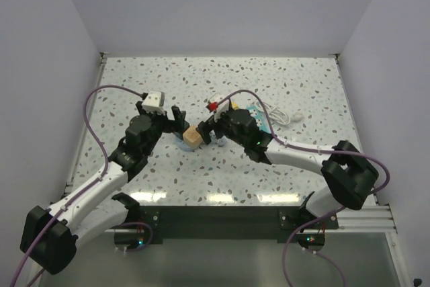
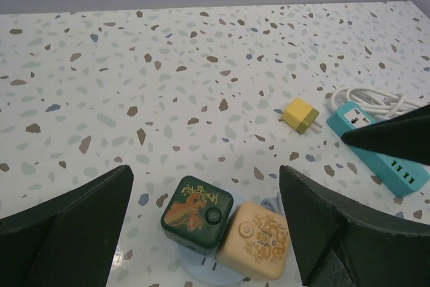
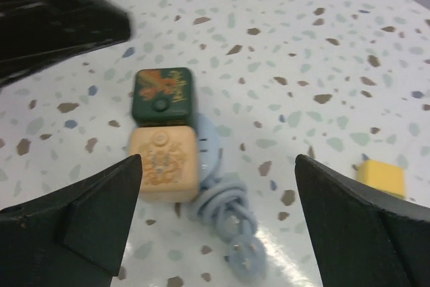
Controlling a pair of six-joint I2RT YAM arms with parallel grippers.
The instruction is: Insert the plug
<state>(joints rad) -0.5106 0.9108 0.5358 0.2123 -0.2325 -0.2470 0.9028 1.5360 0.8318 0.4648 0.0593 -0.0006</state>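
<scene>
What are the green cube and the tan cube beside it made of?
The dark green cube looks like hard plastic: smooth, rounded edges, an orange-gold picture printed on top. The tan-orange cube beside it looks like the same smooth plastic, with an orange print.

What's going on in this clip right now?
Both arms reach toward the middle of the table, where the dark green cube sits against a tan cube on a pale blue round base. The left gripper and the right gripper are open on either side of the pair, holding nothing. A teal power strip and a yellow block lie off to one side.
</scene>
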